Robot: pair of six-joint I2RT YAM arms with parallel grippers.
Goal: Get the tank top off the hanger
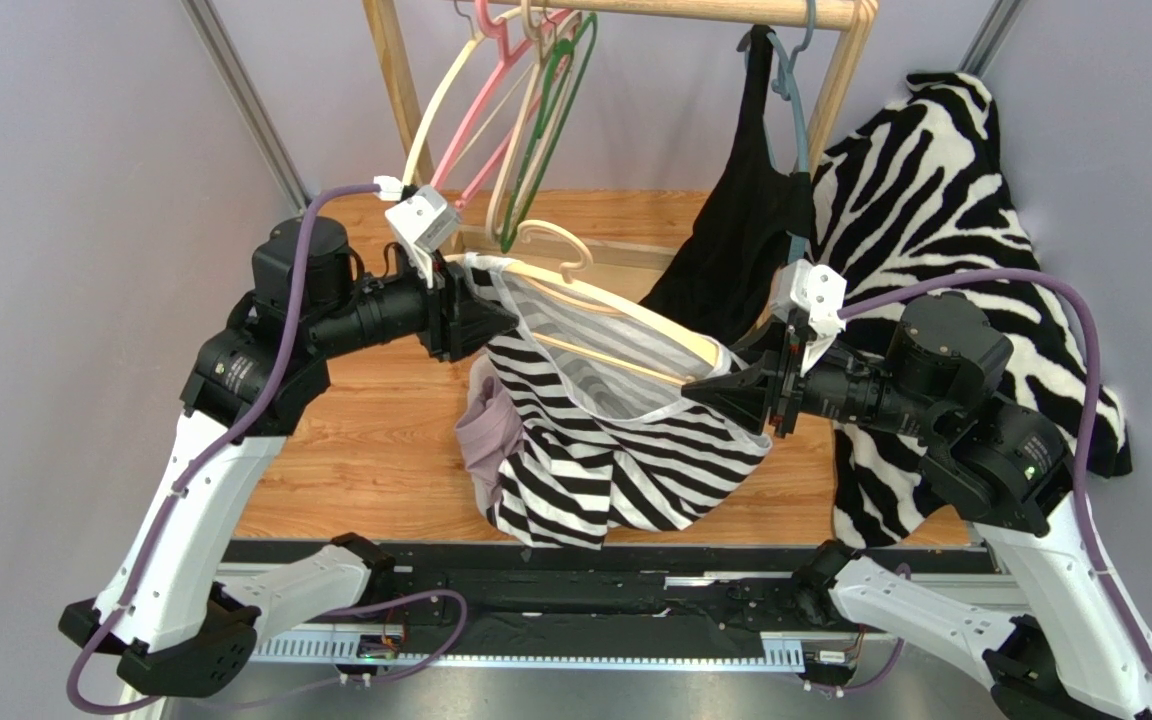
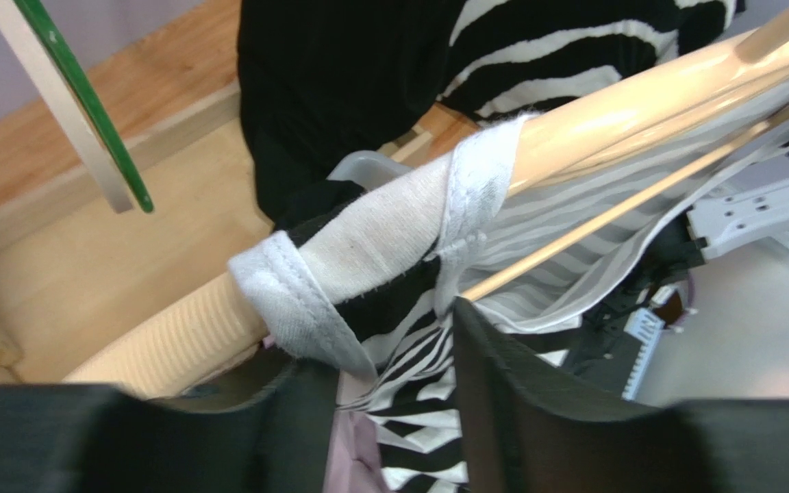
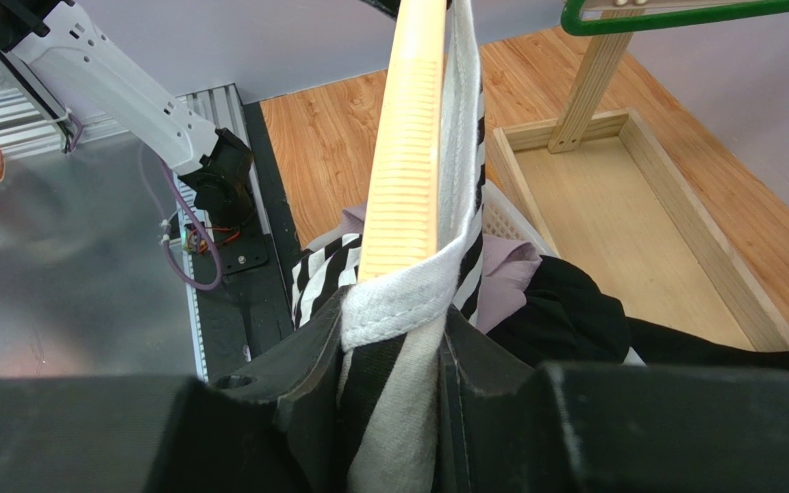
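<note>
The zebra-striped tank top (image 1: 597, 450) hangs on a cream hanger (image 1: 612, 323) that is held in the air between my two arms, off the rail. My right gripper (image 1: 710, 387) is at the hanger's right end. In the right wrist view it (image 3: 393, 411) is shut on the white-hemmed strap (image 3: 399, 308), just below the hanger arm (image 3: 409, 154). My left gripper (image 1: 485, 315) is at the hanger's left end. In the left wrist view its jaws (image 2: 393, 411) stand apart under the other strap (image 2: 368, 247), which wraps the hanger (image 2: 615, 103). Striped cloth hangs between them.
A wooden rail (image 1: 687, 12) at the back carries several coloured empty hangers (image 1: 515, 105) and a black garment (image 1: 740, 195). A large zebra-print cloth (image 1: 943, 195) hangs at the right. A pink cloth (image 1: 485, 435) lies under the tank top. The rack's wooden base tray (image 3: 615, 226) lies below.
</note>
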